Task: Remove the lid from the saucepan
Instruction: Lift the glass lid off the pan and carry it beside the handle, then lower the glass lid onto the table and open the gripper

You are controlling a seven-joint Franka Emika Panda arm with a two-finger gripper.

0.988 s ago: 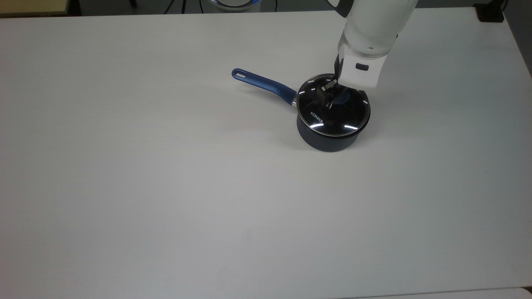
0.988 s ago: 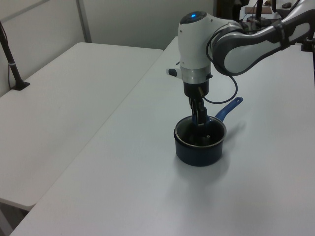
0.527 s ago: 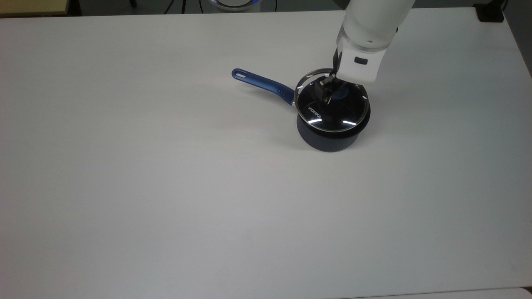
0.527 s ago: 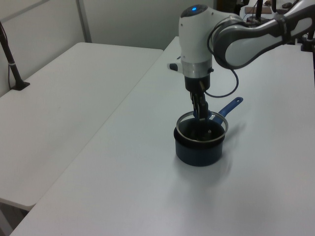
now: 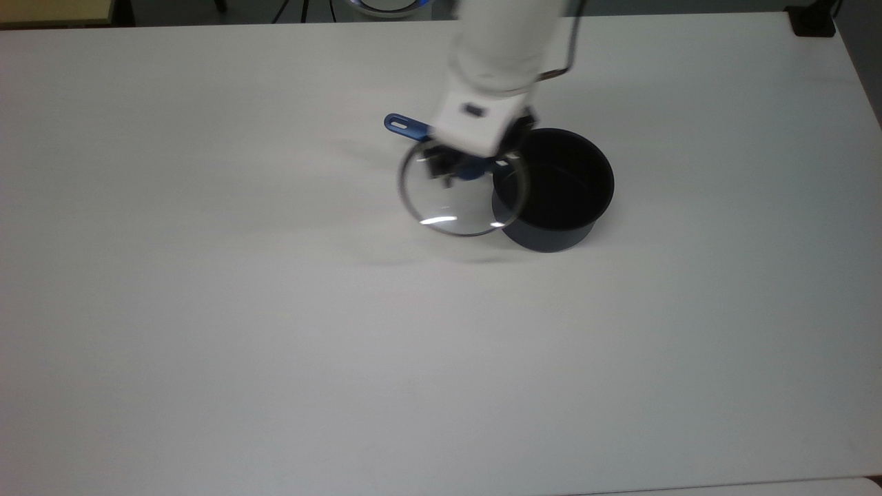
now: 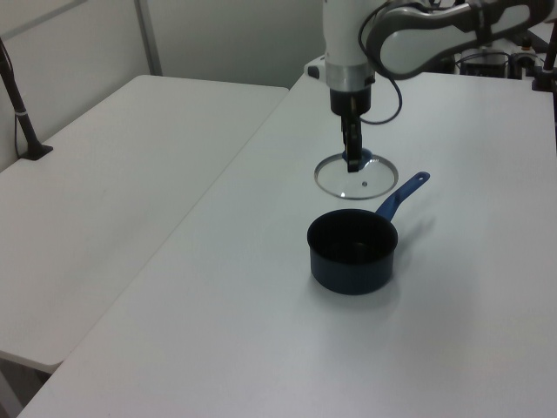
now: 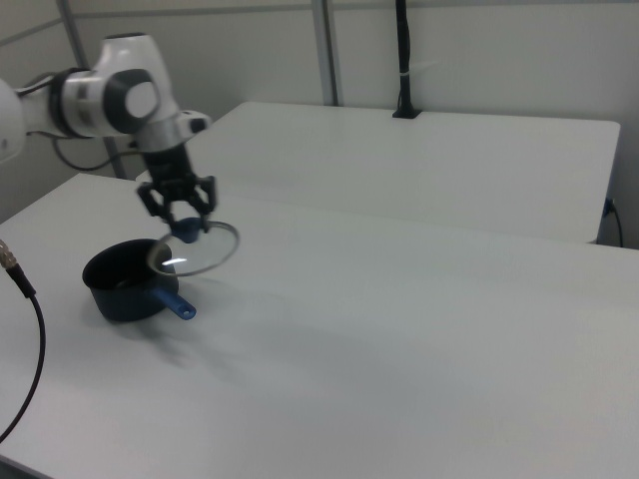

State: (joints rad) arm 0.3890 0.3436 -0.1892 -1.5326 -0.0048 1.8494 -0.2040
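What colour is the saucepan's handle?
Blue, clearest in the left view: handle of the saucepan.

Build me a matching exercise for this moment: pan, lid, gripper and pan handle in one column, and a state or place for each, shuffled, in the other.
Things:
1. saucepan
2. lid
3. gripper
4. saucepan handle

States or places:
A. shut on the blue knob
B. held in the air, clear of the table
C. blue, sticking out from the pot's side
D. standing open on the table, dark inside

Pairs: 1-D, 2-B, 3-A, 4-C
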